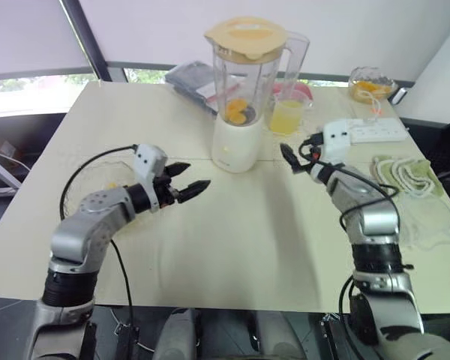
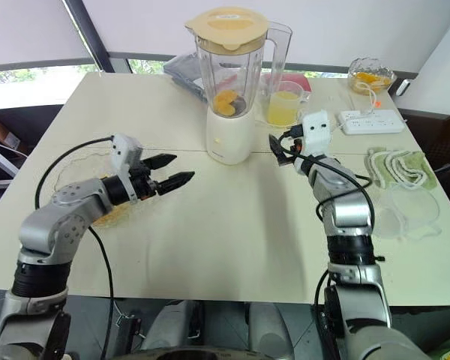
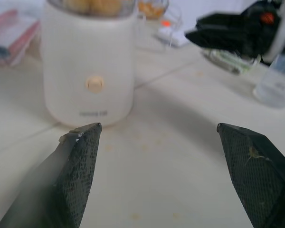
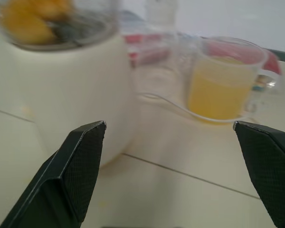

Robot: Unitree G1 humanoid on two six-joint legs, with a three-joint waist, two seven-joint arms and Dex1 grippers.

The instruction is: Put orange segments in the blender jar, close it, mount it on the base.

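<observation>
Blender jar: the blender jar [image 1: 249,75] stands lidded on the base [image 1: 238,144], ahead of and between both grippers.
Orange segments: orange segments [image 1: 237,112] lie at the jar's bottom.
Left gripper: the left gripper [image 1: 189,182] hangs over the table [image 1: 232,240], fingers spread apart, empty (pointing toward the base).
Right gripper: the right gripper [image 1: 291,160] has fingers wide apart, empty, just beside the base.
Juice cup: a juice cup [image 1: 286,115] sits beyond the right gripper.
</observation>
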